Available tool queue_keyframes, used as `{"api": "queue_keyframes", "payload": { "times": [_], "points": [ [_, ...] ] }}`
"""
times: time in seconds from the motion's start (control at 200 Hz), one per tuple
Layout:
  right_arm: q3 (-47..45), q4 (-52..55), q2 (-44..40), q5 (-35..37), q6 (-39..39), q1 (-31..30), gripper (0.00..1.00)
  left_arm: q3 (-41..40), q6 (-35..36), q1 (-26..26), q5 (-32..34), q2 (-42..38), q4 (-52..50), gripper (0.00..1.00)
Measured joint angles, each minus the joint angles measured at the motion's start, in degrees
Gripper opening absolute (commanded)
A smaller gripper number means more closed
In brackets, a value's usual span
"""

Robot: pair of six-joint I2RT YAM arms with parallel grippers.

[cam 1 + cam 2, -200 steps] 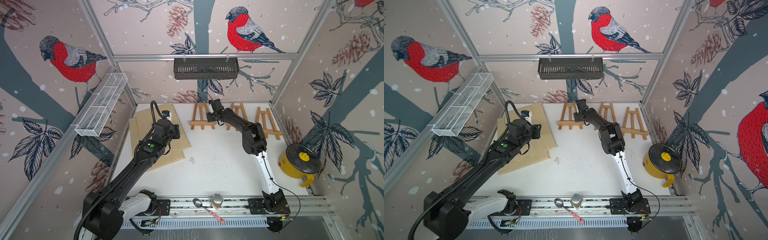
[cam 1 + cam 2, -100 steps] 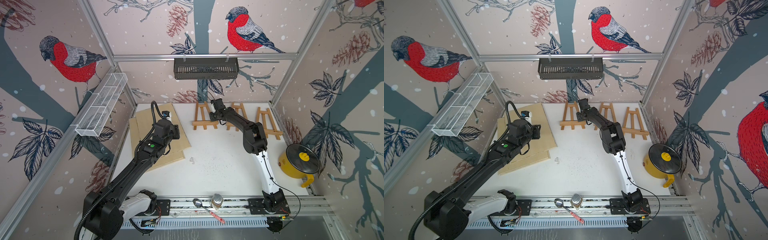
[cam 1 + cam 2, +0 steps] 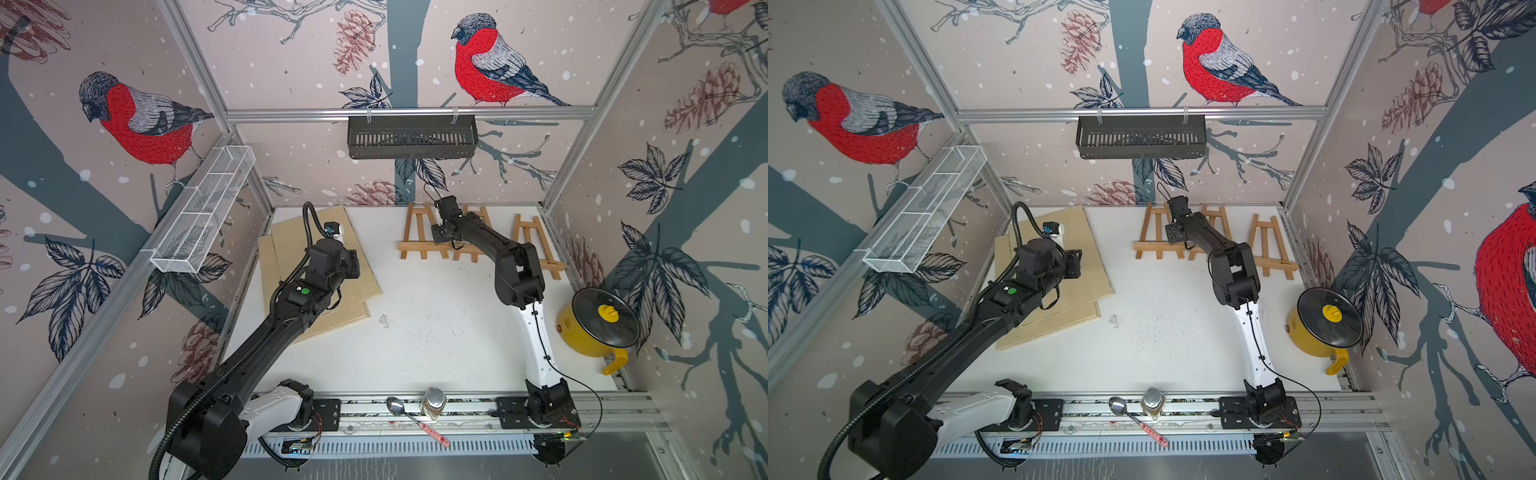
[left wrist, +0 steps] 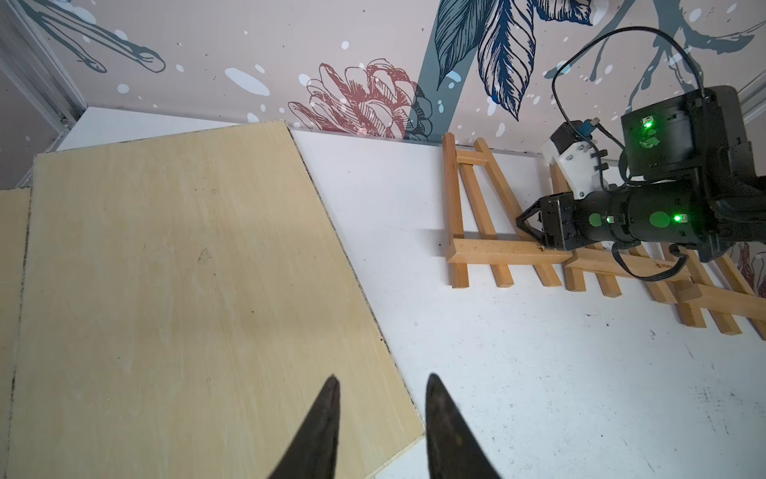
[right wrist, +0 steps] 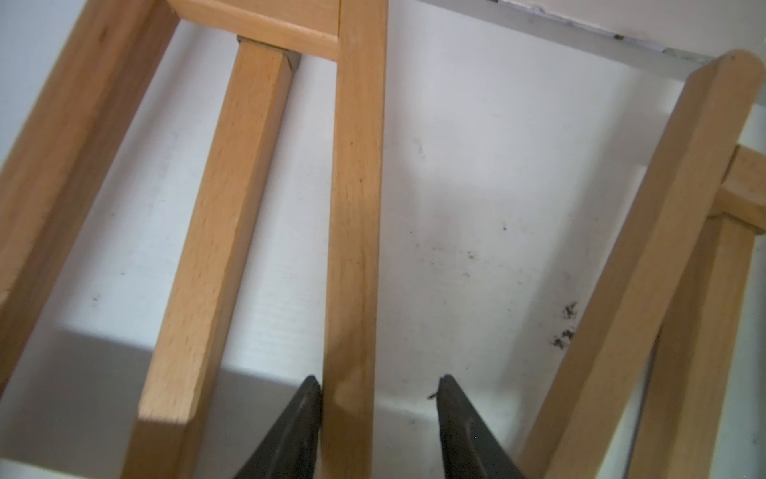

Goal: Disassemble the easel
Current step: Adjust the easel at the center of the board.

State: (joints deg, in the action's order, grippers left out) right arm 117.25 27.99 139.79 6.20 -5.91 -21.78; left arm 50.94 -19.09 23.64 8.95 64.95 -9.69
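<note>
Filling the floor of the cell, a white table [image 3: 415, 332] carries everything. Stacked plywood boards [image 4: 186, 269] cover its far left part. On the walls hang a white wire basket [image 3: 203, 208] at the left and a black basket [image 3: 411, 137] at the far side. A yellow pot [image 3: 582, 332] with a dark lid stands at the right edge.

Three wooden easels lie flat in a row along the far edge, tops toward the far wall: the left easel [image 3: 415, 246], the middle easel [image 3: 1223, 220], partly hidden by the right arm, and the right easel [image 3: 532, 245].

The left gripper [image 4: 381, 381] hovers over the near right edge of the top board, its fingers [image 4: 327, 414] parted with nothing between them. The right gripper [image 5: 379, 394] is low over the left easel, jaws apart and astride that easel's right leg. One finger [image 5: 298, 423] touches the leg's left side. On the other side bare table shows between the leg and the second finger, so the leg is not clamped.

A small jar [image 3: 433, 403] and a spoon [image 3: 395, 405] sit on the near rail.
</note>
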Motion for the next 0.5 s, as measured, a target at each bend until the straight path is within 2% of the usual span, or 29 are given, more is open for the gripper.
{"api": "queue_keyframes", "payload": {
  "times": [0.075,0.245,0.355,0.5],
  "points": [
    [-1.09,-0.22,-0.59,0.04,-0.09,0.24,0.48,0.17,-0.02,0.0,0.07,0.37,-0.02,0.35],
    [-3.76,-0.85,-2.73,0.07,0.11,0.55,0.57,1.07,-0.55,-0.85,0.68,1.84,-0.92,0.31],
    [-7.04,-2.54,-6.71,0.61,1.03,-0.39,0.6,1.95,-1.75,-3.54,0.42,3.8,-2.56,0.22],
    [-10.34,-5.64,-13.84,-0.46,3.19,-3.82,0.61,2.49,-3.19,-7.52,0.0,5.95,-5.07,0.22]
  ]
}}
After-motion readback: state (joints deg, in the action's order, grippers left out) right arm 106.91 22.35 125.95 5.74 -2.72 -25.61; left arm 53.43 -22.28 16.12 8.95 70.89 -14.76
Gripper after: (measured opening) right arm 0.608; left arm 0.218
